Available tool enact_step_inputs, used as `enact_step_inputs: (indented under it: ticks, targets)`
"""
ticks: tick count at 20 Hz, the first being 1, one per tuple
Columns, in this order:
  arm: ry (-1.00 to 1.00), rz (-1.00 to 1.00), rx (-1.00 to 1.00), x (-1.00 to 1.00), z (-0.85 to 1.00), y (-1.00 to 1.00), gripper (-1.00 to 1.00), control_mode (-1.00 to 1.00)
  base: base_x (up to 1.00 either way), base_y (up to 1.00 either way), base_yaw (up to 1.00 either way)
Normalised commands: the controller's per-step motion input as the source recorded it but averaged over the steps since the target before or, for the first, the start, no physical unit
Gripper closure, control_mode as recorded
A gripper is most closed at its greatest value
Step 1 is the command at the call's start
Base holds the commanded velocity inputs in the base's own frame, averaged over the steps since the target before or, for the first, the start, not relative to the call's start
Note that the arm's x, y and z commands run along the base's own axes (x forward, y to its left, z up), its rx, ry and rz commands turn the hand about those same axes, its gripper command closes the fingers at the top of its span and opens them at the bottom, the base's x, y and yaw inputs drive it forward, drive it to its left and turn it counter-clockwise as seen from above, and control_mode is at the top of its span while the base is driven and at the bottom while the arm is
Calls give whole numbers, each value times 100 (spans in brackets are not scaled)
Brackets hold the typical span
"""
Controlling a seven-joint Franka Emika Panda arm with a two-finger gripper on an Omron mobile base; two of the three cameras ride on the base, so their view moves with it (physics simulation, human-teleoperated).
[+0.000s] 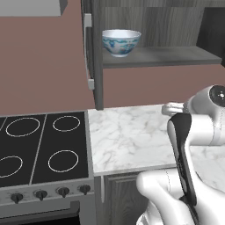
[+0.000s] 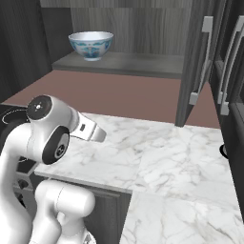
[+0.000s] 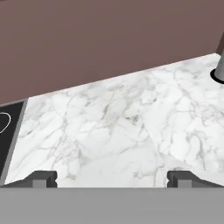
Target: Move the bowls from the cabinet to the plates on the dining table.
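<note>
Sitting on the open cabinet point(image 1: 176, 57) shelf, upper centre of the left base view, is the white bowl with blue-green pattern point(image 1: 121, 42); in the right base view it shows at upper left; the pincer point(image 3: 112, 178) hangs released, tips wide apart, over the marble desk point(image 3: 113, 131) beside the black stove point(image 1: 41, 147).

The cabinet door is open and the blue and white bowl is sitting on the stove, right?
Not quite. The cabinet door is open, but the blue and white bowl is sitting on the cabinet's shelf, up above the marble counter, not on the stove. The left base view shows it best, with the stove's black top bare beneath and to the left.
</note>
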Motion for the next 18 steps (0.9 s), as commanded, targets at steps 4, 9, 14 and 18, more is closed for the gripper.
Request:
enact_step_inputs:
  ticks: [4,9,14,18]
  targets:
    - [-9,8,-10,-23,45,-2,-100,-100,0,0,0]
    - [-7,13,-3,-14,40,-7,-100,-100,0,0,0]
    - [-4,13,-2,-2,41,-3,-100,-100,0,0,0]
    - [-5,11,-11,-1,45,0,-100,-100,0,0,0]
